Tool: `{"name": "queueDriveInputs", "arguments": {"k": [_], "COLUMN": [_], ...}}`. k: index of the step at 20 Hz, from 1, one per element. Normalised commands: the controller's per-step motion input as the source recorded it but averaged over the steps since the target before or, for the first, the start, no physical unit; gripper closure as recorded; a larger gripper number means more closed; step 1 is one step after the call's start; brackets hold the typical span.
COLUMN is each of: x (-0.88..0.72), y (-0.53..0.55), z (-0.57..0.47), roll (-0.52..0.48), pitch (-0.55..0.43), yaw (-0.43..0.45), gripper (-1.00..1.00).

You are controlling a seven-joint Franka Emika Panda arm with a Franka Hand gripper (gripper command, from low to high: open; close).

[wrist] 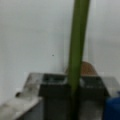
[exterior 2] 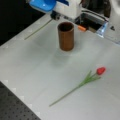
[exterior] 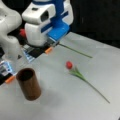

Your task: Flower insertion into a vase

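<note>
The dark-brown vase stands upright on the grey table, its mouth showing nothing inside. My gripper is high above the table, close beside the vase, shut on the thin green stem of a flower. That stem runs away from the fingers above the table. A second flower with a red bud and a long stem lies flat on the table, apart from the vase.
In both front views, fixtures with orange tabs and blue-edged parts sit by the arm's base near the vase. A dark perforated board borders the table at a front view's bottom left.
</note>
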Motion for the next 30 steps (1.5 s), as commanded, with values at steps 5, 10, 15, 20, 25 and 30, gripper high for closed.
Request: {"name": "queueDriveInputs", "arguments": {"k": [5, 10, 15, 20, 25, 30], "x": [-0.32, -0.44, -0.62, -0.77, -0.78, -0.64], "y": [-0.19, -0.23, -0.27, -0.21, -0.19, -0.12], "z": [-0.07, -0.19, -0.25, -0.2, -0.17, -0.16], "roll": [-0.084, -0.14, -0.111, -0.079, -0.134, -0.176], "pitch": [-0.002, -0.025, -0.137, -0.174, -0.176, -0.149], "yaw": [0.094, 0.105, 0.101, 0.131, 0.167, 0.169], "gripper": [1.0, 1.0, 1.0, 1.0, 1.0, 1.0]}}
